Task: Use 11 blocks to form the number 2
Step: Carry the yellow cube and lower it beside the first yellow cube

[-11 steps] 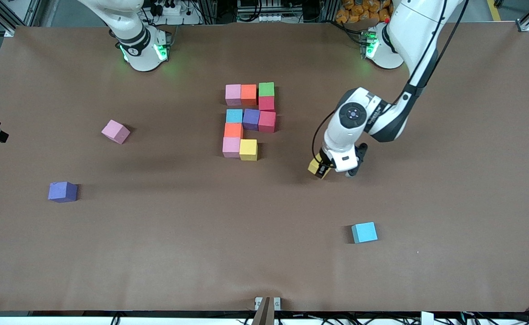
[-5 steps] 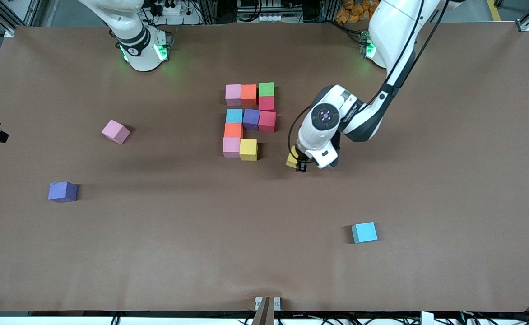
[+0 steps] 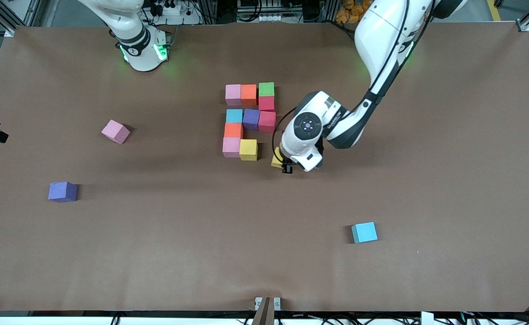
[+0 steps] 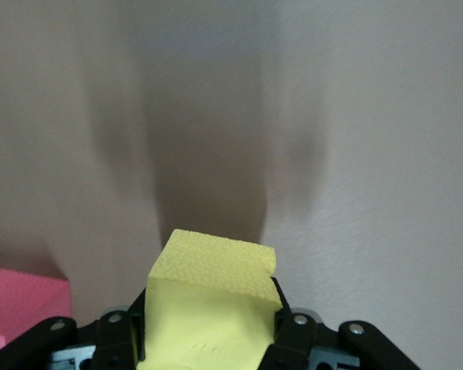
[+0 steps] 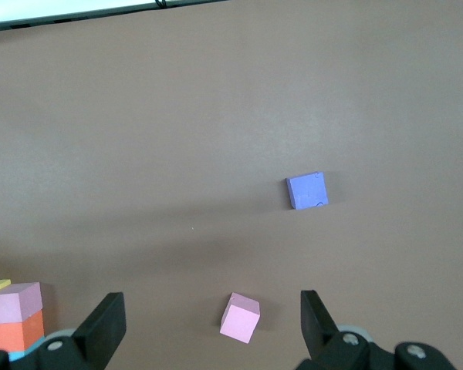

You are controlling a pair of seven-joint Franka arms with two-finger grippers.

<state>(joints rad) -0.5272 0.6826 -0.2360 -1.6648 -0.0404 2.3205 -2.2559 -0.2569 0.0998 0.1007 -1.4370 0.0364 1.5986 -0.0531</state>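
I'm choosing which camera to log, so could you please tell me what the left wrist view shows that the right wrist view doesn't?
Only the left wrist view shows the left gripper shut on a yellow block, with a red block at the edge. Only the right wrist view shows the open right gripper above a loose pink block and a loose purple block. Both show the brown table.

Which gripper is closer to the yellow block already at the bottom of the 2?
Left. The left gripper, shut on a second yellow block, is beside the placed yellow block. The right gripper waits, open, up above the right arm's end of the table.
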